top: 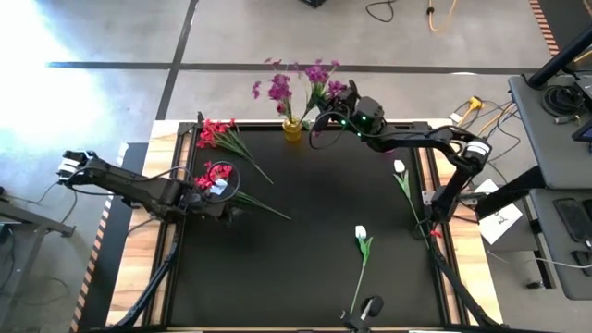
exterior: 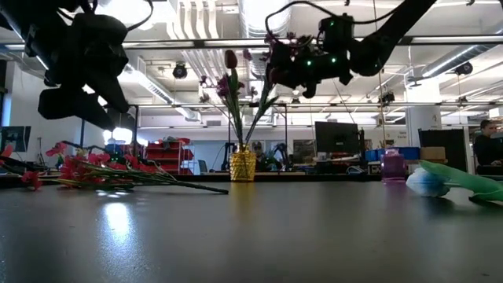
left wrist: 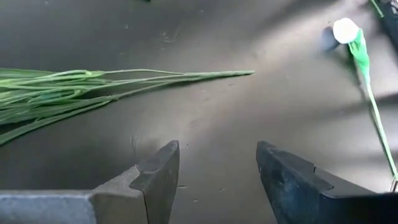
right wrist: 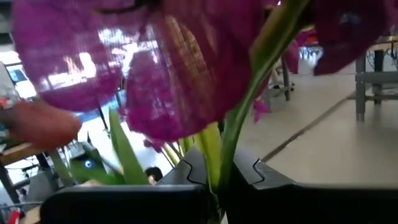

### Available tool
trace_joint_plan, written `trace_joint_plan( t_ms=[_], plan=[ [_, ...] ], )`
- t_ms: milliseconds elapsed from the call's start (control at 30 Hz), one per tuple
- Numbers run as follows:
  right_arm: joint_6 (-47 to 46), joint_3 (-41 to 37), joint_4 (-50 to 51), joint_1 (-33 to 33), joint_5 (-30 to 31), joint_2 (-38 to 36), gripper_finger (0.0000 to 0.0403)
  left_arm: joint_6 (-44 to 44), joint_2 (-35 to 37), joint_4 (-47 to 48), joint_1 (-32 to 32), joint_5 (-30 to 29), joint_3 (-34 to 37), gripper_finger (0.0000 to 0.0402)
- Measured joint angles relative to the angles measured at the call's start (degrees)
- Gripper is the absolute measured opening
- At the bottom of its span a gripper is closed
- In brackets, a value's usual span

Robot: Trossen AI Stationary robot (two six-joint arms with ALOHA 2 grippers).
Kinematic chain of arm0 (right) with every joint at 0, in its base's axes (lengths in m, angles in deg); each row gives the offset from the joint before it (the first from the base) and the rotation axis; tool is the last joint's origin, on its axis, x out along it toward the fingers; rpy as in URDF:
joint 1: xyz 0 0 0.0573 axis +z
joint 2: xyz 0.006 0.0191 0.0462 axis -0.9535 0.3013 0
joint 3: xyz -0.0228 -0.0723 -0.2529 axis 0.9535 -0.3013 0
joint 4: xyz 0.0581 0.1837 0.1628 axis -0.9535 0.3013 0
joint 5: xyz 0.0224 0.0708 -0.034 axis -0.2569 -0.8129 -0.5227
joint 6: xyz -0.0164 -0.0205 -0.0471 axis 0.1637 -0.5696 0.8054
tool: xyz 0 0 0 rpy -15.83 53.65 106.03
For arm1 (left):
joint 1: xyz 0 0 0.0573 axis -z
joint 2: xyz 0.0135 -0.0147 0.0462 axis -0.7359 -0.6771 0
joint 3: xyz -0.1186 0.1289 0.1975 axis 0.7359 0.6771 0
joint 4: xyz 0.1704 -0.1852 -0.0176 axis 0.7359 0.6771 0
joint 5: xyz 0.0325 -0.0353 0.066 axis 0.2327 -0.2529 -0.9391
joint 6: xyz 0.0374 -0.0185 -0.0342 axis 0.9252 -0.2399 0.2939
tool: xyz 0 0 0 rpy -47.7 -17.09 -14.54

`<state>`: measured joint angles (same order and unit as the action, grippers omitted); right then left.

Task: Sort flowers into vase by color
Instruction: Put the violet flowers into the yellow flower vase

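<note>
A yellow vase (top: pixel 292 129) (exterior: pixel 242 163) stands at the table's far edge with purple-magenta flowers (top: pixel 279 89) in it. My right gripper (top: pixel 324 117) (right wrist: pixel 219 169) hovers just right of the vase, shut on a magenta flower's stem. Two red-pink clusters (top: pixel 215 132) (top: pixel 217 174) lie flat on the table's left part. My left gripper (top: pixel 233 209) (left wrist: pixel 217 163) is open, low over the table beside the nearer cluster's green stems (left wrist: pixel 124 84), touching nothing. Two white tulip buds (top: pixel 400 167) (top: pixel 361 232) lie on the right half. My right gripper pinches the magenta flower's green stem (right wrist: pixel 229 146) between its two fingers, just below the bloom (right wrist: pixel 161 68). The fingers come from the table's right, about level, across the stem. The flower is lifted, and its stem (exterior: pixel 261 106) slants down toward the vase mouth; I cannot tell whether its end is inside.
The black mat (top: pixel 305 268) is bare in the middle and near left. A white tulip (left wrist: pixel 346 30) lies ahead of my left gripper. A small dark object (top: pixel 370 307) sits at the near edge. Beyond the table are workshop benches and a person (exterior: pixel 489 145) far right.
</note>
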<state>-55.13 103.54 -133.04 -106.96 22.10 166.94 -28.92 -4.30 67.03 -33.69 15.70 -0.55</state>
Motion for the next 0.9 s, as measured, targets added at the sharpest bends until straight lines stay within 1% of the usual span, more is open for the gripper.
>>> trace_joint_plan(
  t_ms=[333,400,533,633,700,800,900],
  plan=[
    [-1.77,0.09,-0.16,1.27,0.06,-9.21,0.0013,0.87,0.86,0.24,-0.02,-0.83,0.0,0.0198],
    [-1.57,0.09,-0.16,1.02,1.18,-10.56,0.0013,0.87,1.17,0.49,-0.02,-1.29,0.0,0.0198],
    [3.34,0.09,0.23,-0.49,5.32,-11.08,0.0013,0.7,2.0,0.81,-0.02,-1.92,0.0,0.0198],
    [4.6,0.09,0.19,-3.56,5.44,-8.98,0.0013,-0.92,2.95,0.8,-0.02,-1.92,0.0,0.0198],
    [3.77,0.09,-0.49,-6.23,1.56,-6.63,0.0013,-1.75,3.67,0.43,-0.02,-1.83,0.0,0.0198],
    [1.9,0.95,-2.44,-9.39,-8.48,-1.6,0.0013,-2.0,4.63,0.41,0.04,-1.34,0.0,0.0198],
    [1.39,3.32,-3.5,-11.34,-16.16,3.82,0.0013,-1.96,5.23,0.37,0.2,-0.12,-0.02,0.0198]
  ],
)
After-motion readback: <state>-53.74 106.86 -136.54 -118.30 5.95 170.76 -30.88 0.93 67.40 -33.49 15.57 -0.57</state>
